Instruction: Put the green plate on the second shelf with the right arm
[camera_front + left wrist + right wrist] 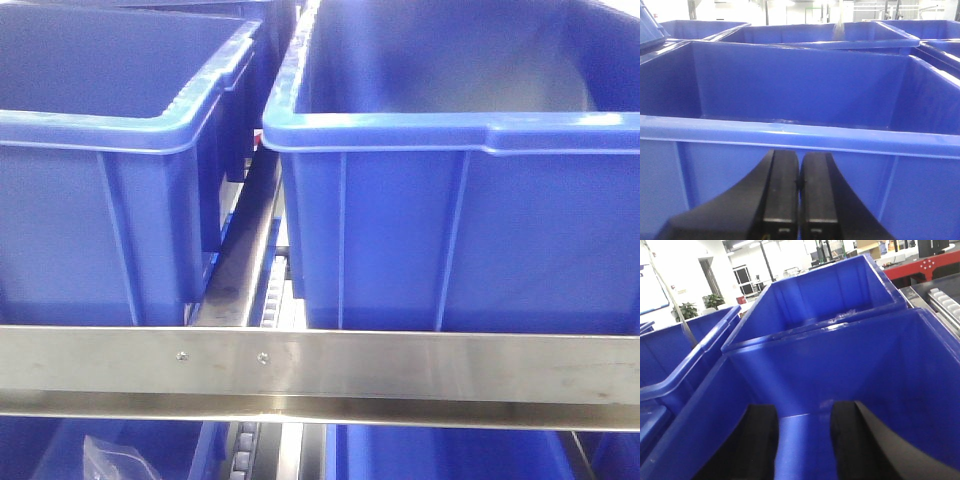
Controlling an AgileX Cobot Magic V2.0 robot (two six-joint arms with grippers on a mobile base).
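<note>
The green plate shows in none of the three views, so where it lies cannot be told.

In the front-facing view, two blue bins sit side by side on a shelf: the left bin (pixel 110 180) toward 9 o'clock and the right bin (pixel 460 220) toward 3 o'clock, apart, with a metal roller track (pixel 245 260) running between them. A steel rail (pixel 400 375) crosses the frame at 6 o'clock, just in front of both bins. Below it, at 7 o'clock, a small clear bag (pixel 110 458) lies in a lower bin.

The left end effector (pixel 799 182) sits at 6 o'clock in its wrist view, its black fingers pressed together with nothing between them, just before a blue bin wall (pixel 790 135).

The right end effector (pixel 804 440) has its fingers spread apart, facing the inside of a blue bin, with nothing between them.
</note>
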